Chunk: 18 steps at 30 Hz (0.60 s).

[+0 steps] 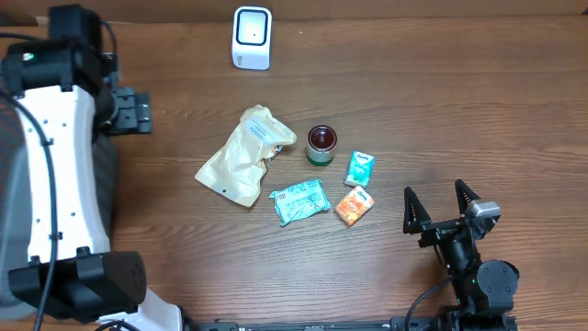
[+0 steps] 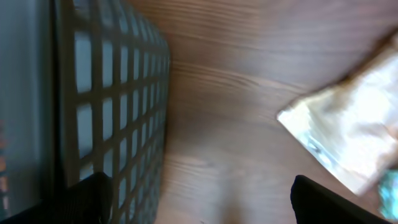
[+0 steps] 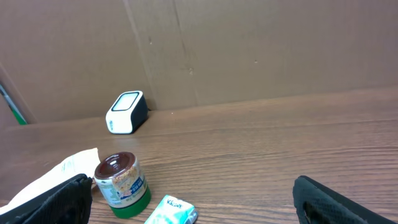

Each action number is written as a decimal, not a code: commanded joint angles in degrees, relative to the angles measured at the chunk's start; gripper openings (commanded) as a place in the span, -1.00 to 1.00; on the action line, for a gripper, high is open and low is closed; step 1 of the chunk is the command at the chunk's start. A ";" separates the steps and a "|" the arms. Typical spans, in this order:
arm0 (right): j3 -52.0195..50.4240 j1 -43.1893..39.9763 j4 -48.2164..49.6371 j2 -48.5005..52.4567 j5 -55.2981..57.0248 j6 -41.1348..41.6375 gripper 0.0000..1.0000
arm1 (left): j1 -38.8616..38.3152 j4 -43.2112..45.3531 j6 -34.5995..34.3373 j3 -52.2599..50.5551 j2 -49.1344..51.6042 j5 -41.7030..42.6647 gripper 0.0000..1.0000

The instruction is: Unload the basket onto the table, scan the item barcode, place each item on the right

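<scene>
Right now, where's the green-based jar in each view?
Overhead: jar at centre, right of the cream pouch.
Left wrist: not in it; only the cream pouch, at right.
Right wrist: jar lower left, right of the cream pouch.
Shared landmark: the cream pouch.

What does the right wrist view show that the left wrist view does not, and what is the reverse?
Only the right wrist view: the white scanner by the cardboard wall, the jar and a small teal packet. Only the left wrist view: a dark grid panel at the left edge, and a blurred teal bit too unclear to name. Both: the beige pouch and the wooden table.
</scene>
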 commanded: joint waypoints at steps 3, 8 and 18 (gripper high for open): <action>-0.59 -0.15 0.31 -0.35 -0.31 -0.02 1.00 | 8.07 2.29 7.39 -1.66 -0.96 1.46 0.82; -0.59 -0.15 0.31 -0.35 -0.31 -0.02 1.00 | 10.21 2.32 7.41 -1.66 -0.96 5.25 0.72; -0.59 -0.15 0.31 -0.35 -0.31 -0.02 1.00 | 9.79 -9.01 -7.45 -1.73 -1.22 4.63 0.35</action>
